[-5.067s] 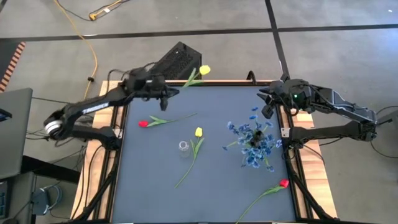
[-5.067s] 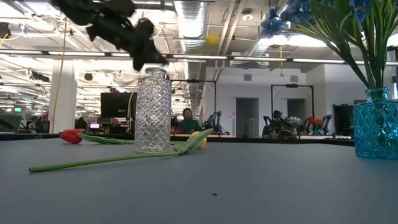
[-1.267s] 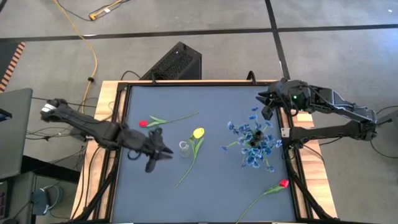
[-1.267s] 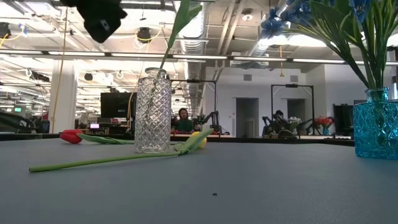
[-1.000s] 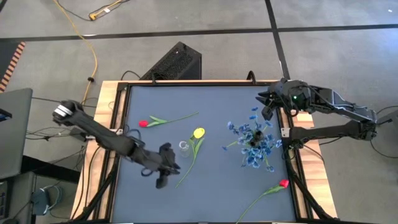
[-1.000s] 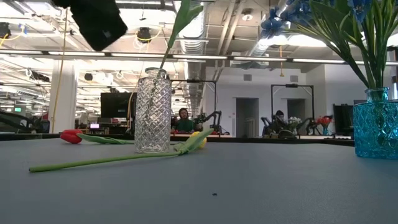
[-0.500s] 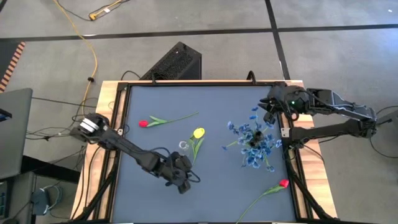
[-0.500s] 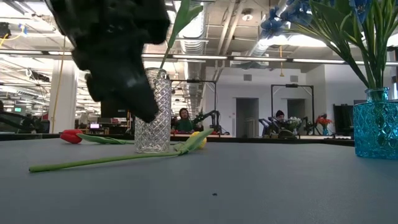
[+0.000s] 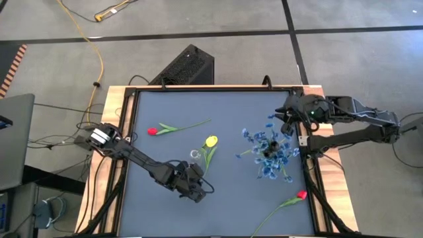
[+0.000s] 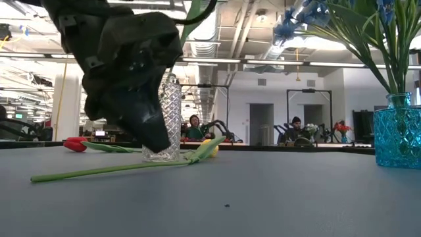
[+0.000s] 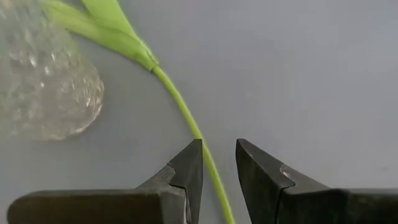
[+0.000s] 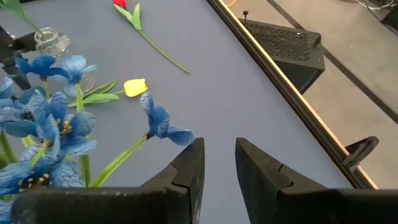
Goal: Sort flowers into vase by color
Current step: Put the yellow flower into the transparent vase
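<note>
The left gripper [image 11: 218, 163] hangs low over the table [image 9: 231, 106] with its fingers parted, straddling the green stem of the yellow tulip [image 9: 211, 141] without touching it. That tulip lies flat beside the clear glass vase [image 9: 194, 155], bloom toward the far edge and stem running back toward the near-left. The right gripper [image 12: 215, 157], jaws apart and empty, waits by the blue flowers [image 9: 269, 153] in the blue vase [image 10: 397, 130].

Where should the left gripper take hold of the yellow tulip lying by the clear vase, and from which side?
Grip the bare stem below the leaf, from straight above. It lies flat, thin and clear of the clear vase; the open left gripper already straddles it.
</note>
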